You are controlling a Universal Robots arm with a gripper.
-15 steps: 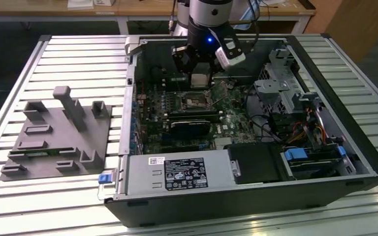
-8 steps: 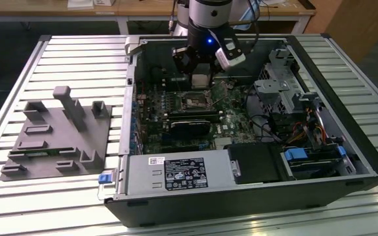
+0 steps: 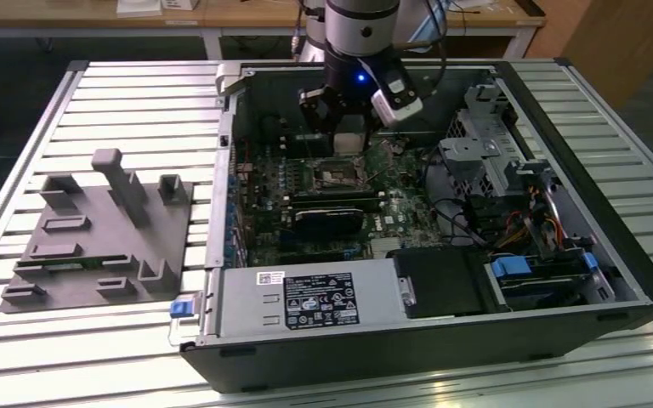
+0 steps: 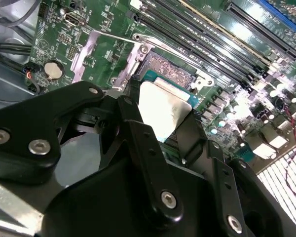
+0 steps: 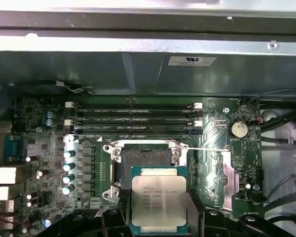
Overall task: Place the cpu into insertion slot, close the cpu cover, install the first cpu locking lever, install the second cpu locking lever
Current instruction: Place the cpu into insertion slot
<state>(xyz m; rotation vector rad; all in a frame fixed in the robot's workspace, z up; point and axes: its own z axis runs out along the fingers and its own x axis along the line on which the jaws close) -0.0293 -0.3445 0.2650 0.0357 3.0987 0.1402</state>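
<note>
The gripper (image 5: pixel 159 213) is clamped on the chip (image 5: pixel 158 195) by two opposite edges, holding it flat and not yet seated in the open socket (image 5: pixel 145 159). It is best kept level and square to the socket rim. Beyond, the cover (image 5: pixel 228 178) stands swung open, apparently out of the way.

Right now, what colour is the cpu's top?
The cpu top is silvery-grey, green-edged; clearest in the first wrist view.

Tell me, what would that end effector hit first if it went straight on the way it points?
Probably the slot: the end effector, holding the cpu, points down at it, though depth is hard to judge.
</note>
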